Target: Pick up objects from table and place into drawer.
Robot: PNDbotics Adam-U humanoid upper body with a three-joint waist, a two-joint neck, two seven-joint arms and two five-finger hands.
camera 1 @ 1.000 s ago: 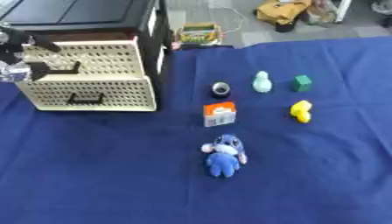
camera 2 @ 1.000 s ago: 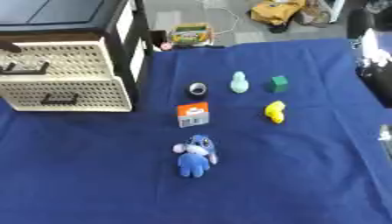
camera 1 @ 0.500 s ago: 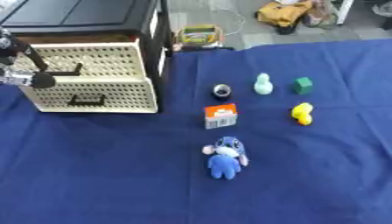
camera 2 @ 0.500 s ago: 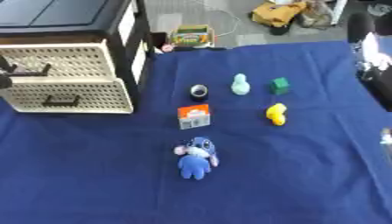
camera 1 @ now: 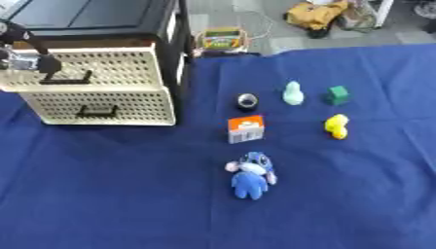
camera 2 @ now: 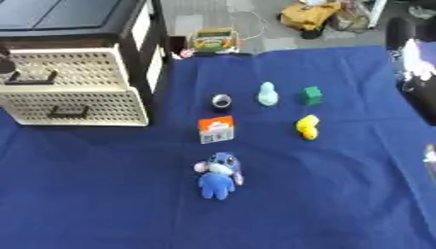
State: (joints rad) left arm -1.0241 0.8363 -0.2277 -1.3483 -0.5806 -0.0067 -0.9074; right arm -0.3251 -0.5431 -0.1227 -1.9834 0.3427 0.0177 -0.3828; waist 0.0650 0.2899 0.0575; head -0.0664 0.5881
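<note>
Drawer unit (camera 1: 98, 90), a cream perforated box with two drawers under a black top, is my landmark. In the left eye view the left hand (camera 1: 30, 56) is at the front of the upper drawer (camera 1: 94, 68), at its dark handle (camera 1: 68, 79). The fingers seem curled at the handle, but I cannot tell surely if they hold it. I judge that the step in hand is opening the upper drawer, since no object is picked yet. The next move would then call for a straight pull toward the robot, until the drawer is open enough to receive things.

All objects lie on the blue cloth (camera 1: 128, 204), to the right of the drawer unit. Nearest to it is a small dark ring (camera 1: 247, 101), and just below that an orange and white box (camera 1: 245, 129). Further below lies a blue plush toy (camera 1: 250, 175), soft-looking, with white and pink parts. Farther right are a pale green figure (camera 1: 292, 93), a green cube (camera 1: 338, 95) and a yellow duck-like toy (camera 1: 337, 126).

In the right eye view the lower drawer (camera 2: 72, 104) appears shut. Well apart from the drawer unit, at the right edge, dark parts of the right arm (camera 2: 417, 58) show. The right hand itself I can make out only in this view.
</note>
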